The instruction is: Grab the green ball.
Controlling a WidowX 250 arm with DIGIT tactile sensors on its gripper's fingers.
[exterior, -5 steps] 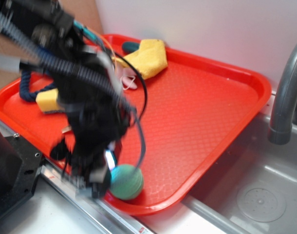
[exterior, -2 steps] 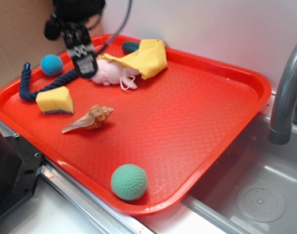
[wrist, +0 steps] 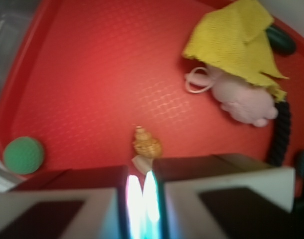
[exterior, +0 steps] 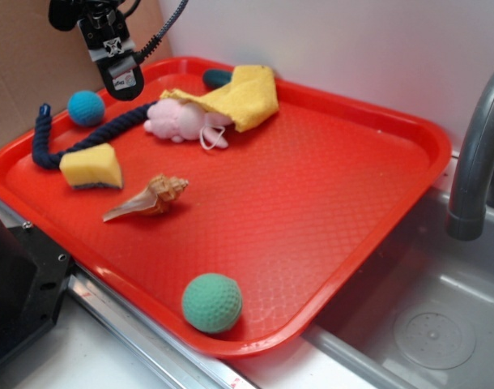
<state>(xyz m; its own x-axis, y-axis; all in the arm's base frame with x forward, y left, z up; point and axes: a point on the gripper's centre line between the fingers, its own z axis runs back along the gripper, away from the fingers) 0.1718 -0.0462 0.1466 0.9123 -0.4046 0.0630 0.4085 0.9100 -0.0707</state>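
While raised over the tray's [exterior: 376, 235] far corner, gripper [exterior: 122, 81] looks closed, empty.
Green ball [exterior: 211, 302] sits alone at the near edge.

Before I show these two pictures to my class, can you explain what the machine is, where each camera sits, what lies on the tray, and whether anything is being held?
This is a small robot arm. One picture is taken from outside, looking down at a red tray beside a sink. There the gripper hangs over the tray's far left corner. The other picture comes from a camera on the wrist, looking down past the gripper's own fingers. Its jaws are nearly together and hold nothing. On the tray lie a green ball at the near edge, a seashell, a yellow sponge, a blue ball, a dark rope, a pink toy and a yellow cloth.
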